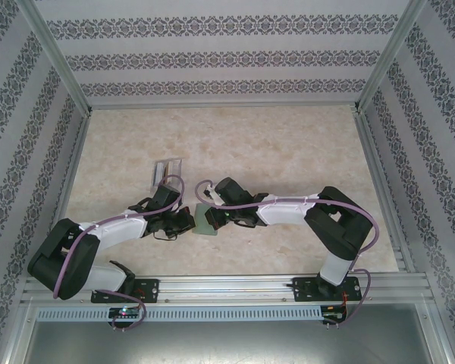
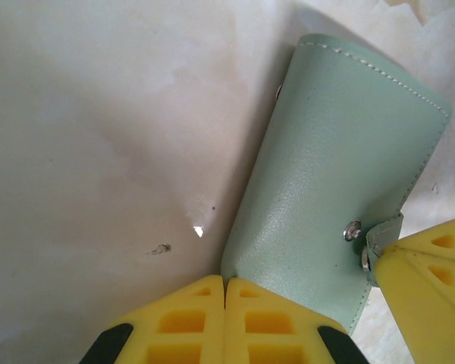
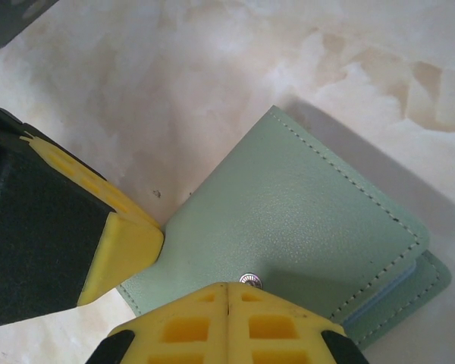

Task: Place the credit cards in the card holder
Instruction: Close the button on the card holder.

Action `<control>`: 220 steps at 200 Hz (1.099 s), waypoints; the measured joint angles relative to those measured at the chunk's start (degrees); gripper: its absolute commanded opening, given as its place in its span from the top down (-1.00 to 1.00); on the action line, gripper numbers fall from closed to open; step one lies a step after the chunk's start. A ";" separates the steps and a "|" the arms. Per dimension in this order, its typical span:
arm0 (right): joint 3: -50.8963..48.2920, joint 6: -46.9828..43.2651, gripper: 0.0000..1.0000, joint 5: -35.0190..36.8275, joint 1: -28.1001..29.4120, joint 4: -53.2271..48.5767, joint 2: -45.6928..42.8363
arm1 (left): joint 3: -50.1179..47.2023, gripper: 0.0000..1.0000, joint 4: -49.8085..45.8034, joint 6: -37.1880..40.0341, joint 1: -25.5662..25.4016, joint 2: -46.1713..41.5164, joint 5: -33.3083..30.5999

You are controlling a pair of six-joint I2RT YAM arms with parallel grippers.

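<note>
Sage-green card holder [image 3: 288,220], pale stitching, silver snap [image 3: 249,280], just ahead of yellow right gripper [image 3: 227,292]. Beige marbled table [image 3: 212,76] beneath. Left gripper [image 2: 225,288] yellow too.

A fixed camera above the near edge looks down across the whole table [image 1: 288,152]. Both wrist cameras look down at close range, sharing the sage-green card holder [image 2: 326,174] [image 3: 288,220].

We see a pale surface [image 1: 288,152] with a cloudy, stone-like pattern in cream and tan. Shiny metal rails [image 1: 379,189] run along its sides. Near the front, about in the middle, lies the green card holder [image 1: 205,221], folded over, with white stitches along its rim. A thin pale blue edge shows between its two halves. A little behind it, to the left, sits a clear plastic stand [image 1: 165,171]. Near the card holder the surface has a small dark mark [image 2: 161,248].
</note>
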 measured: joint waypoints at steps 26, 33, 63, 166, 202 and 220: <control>0.00 -0.48 1.00 0.85 -0.02 0.00 0.00 | 0.00 1.00 -0.04 0.00 0.00 -0.02 -0.04; 0.00 -0.61 1.00 1.09 -0.02 0.00 0.00 | 0.00 1.00 -0.04 0.02 0.00 -0.02 -0.04; 0.00 -0.72 1.00 2.36 -0.02 0.31 0.00 | -0.02 1.00 -0.02 0.00 0.00 -0.02 -0.02; 0.48 -0.33 1.00 2.56 0.42 2.78 1.90 | -0.33 1.00 0.35 -0.07 0.00 0.00 -0.02; 0.74 0.44 1.00 2.51 0.68 3.87 2.58 | -0.59 1.00 0.74 -0.42 0.00 -0.02 -0.02; 0.74 0.55 1.00 2.80 1.14 4.11 2.62 | -0.66 1.00 0.81 -0.44 0.00 -0.07 -0.02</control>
